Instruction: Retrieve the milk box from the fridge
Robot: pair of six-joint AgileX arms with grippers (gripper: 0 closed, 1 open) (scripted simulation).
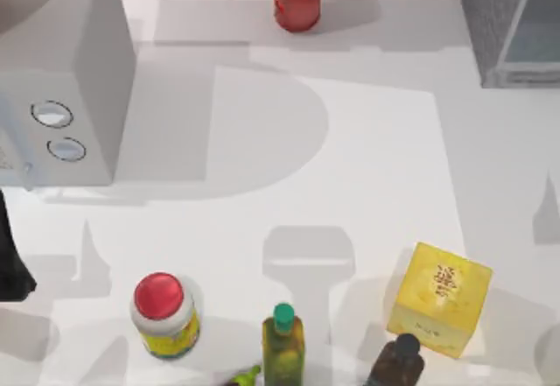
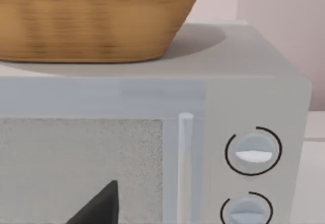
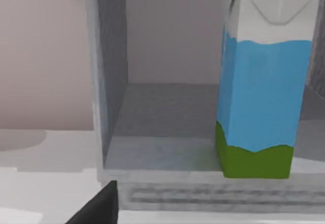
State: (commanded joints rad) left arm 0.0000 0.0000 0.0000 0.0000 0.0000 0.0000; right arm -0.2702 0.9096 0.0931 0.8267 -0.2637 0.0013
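Note:
The milk box (image 3: 264,87), a white gable-top carton with blue sides and a green base, stands upright on the floor of the fridge (image 3: 152,148), near the front edge. A dark part of my right gripper (image 3: 99,209) shows in front of the fridge's sill, apart from the carton and off to one side of it. In the top view the grey speckled fridge (image 1: 490,18) sits at the back right corner, with its pale see-through panel (image 1: 535,40). My left arm (image 1: 10,263) is parked at the table's left edge, its gripper (image 2: 101,206) facing the white box.
A white box with two round dials (image 1: 66,80) stands at the back left, a wicker basket (image 2: 91,21) on top. A red jar (image 1: 297,1) is at the back centre. Along the front are a red-lidded jar (image 1: 164,314), a green bottle (image 1: 283,344), a dark bottle (image 1: 398,361) and a yellow box (image 1: 440,298).

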